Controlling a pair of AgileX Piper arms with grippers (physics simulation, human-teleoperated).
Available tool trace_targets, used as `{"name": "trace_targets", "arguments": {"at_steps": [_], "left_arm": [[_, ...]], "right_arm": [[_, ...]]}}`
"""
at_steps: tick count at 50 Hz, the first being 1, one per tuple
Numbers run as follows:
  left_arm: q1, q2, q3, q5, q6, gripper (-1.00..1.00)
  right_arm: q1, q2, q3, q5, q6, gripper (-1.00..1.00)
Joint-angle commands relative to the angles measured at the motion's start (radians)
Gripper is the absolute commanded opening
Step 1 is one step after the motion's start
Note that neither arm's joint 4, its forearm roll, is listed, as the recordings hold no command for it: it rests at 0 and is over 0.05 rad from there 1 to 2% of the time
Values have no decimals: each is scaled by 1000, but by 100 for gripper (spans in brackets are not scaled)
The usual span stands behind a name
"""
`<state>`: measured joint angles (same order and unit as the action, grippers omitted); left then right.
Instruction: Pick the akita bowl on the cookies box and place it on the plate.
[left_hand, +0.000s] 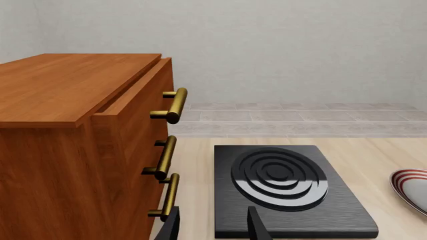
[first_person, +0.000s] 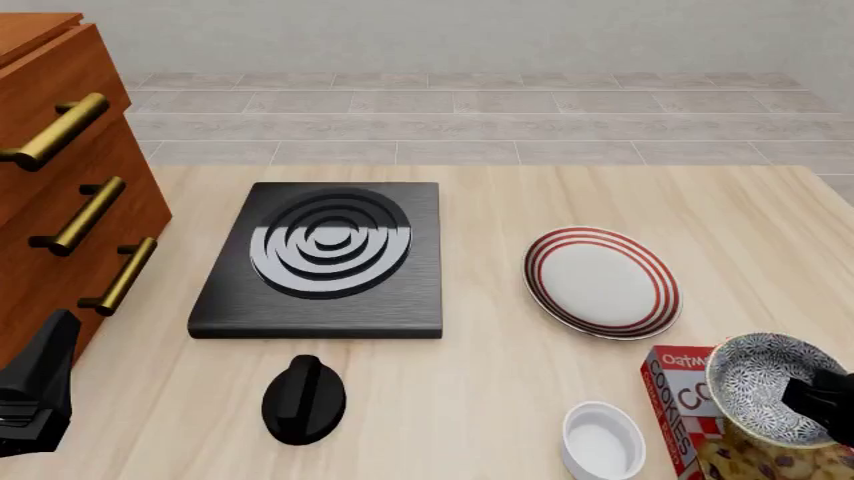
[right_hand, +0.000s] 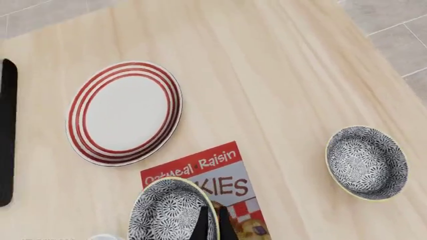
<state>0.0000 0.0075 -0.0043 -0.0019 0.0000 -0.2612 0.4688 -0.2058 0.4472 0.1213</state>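
**Bowl gripped at the rim, ready to leave the box**

We see the small round akita bowl with its dense blue-black speckle and pale rim (right_hand: 170, 212) sitting over the flat red cookies box with the white "Oatmeal Raisin COOKIES" label (right_hand: 217, 172), at the near right of the pale wooden worktop (first_person: 534, 200). The right gripper (right_hand: 213, 225) has its two dark fingers drawn close together across the bowl's rim wall, one inside and one outside, so we judge the pinch to be made. Whether the bowl rests on the box or is already raised off it, we cannot tell.

We take the step in hand to be the end of the grasp or the very start of the lift. The next move calls for raising the bowl clear of the box, then carrying it forward and a little leftward to the round white plate with red rings around its rim (first_person: 602, 282), which lies just beyond the box, and lowering it onto the plate's white centre.

The right wrist view alone shows a second speckled bowl (right_hand: 367, 162) standing on the worktop well apart from the box; it is outside the front view. The front view shows the plain white ramekin (first_person: 602, 440) just beside the box, the black stove burner (first_person: 323, 258) and a black knob (first_person: 304, 399). The left wrist view shows the left gripper (left_hand: 213, 230) idle, fingers spread, facing a brown wooden drawer cabinet with brass handles (left_hand: 80, 150).
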Motion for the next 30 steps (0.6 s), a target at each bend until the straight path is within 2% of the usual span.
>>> {"name": "trace_targets", "arguments": {"at_steps": [1, 4, 11, 12, 15, 17, 20, 30], "left_arm": [[0, 0, 0, 0, 0, 100], [0, 0, 0, 0, 0, 100], [0, 0, 0, 0, 0, 100], [0, 0, 0, 0, 0, 100], [0, 0, 0, 0, 0, 100], [0, 0, 0, 0, 0, 100], [0, 0, 0, 0, 0, 100], [0, 0, 0, 0, 0, 100]], "right_arm": [[68, -14, -79, 39, 55, -100], [86, 9, -95, 25, 61, -100], [121, 34, -117, 9, 119, -100], [133, 44, -118, -3, 150, -100], [160, 50, -128, -11, 188, -100], [160, 63, -138, -19, 188, -100], [188, 78, -152, -36, 236, -100], [228, 165, -187, -115, 253, -100]]}}
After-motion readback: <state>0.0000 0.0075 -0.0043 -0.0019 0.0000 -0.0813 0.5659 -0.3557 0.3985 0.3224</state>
